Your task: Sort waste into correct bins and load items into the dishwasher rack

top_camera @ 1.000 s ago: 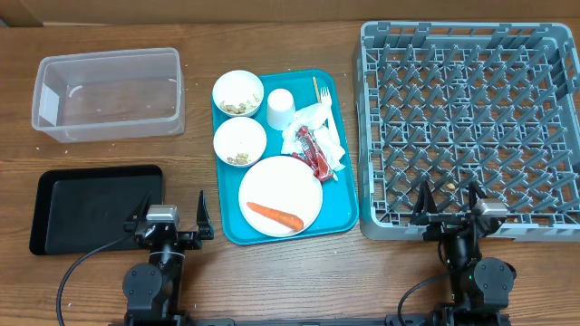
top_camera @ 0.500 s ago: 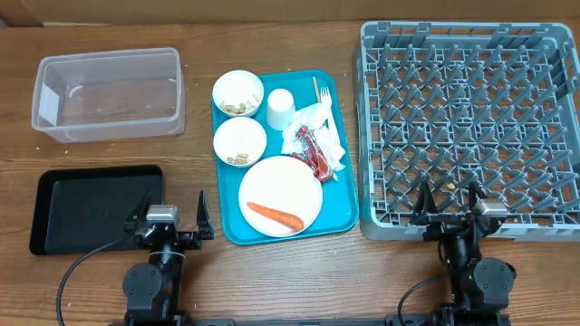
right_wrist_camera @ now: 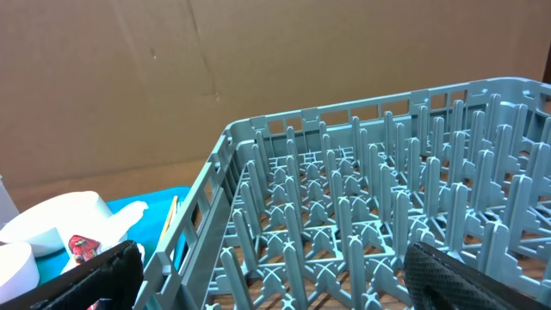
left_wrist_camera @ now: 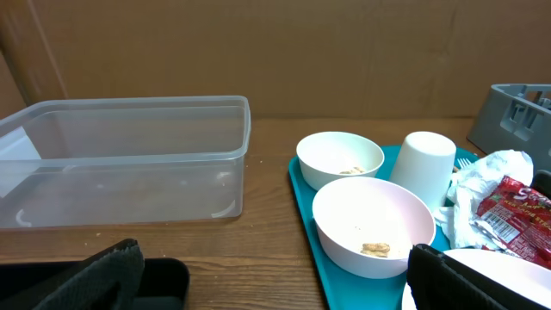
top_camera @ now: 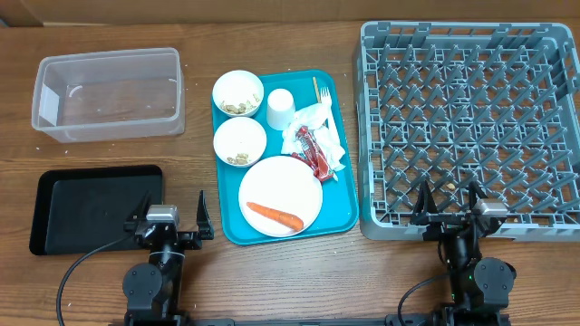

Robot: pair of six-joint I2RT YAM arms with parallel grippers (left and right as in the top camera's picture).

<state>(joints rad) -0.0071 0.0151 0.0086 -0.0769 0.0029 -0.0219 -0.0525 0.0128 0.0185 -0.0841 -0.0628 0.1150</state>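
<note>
On the teal tray [top_camera: 343, 204] lie a white plate [top_camera: 283, 181] with an orange carrot [top_camera: 275, 215], two white bowls [top_camera: 238, 91] [top_camera: 240, 138] holding crumbs, a cup [top_camera: 279, 109], a fork [top_camera: 319, 90], crumpled napkins [top_camera: 319, 122] and a red wrapper [top_camera: 314, 156]. The clear tub [top_camera: 109, 127] and black tray [top_camera: 91, 204] sit to the left, the grey rack [top_camera: 366, 118] to the right. My left gripper [top_camera: 169, 206] stands open beside the black tray. My right gripper [top_camera: 449, 201] hangs open over the rack's near edge. Neither holds anything.
The left wrist view shows the tub [left_wrist_camera: 129, 159], both bowls [left_wrist_camera: 340, 159] [left_wrist_camera: 373, 226], the cup [left_wrist_camera: 424, 168] and the wrapper [left_wrist_camera: 508, 215]. The right wrist view looks across the rack's pegs [right_wrist_camera: 362, 215]. A brown cardboard wall runs behind the table.
</note>
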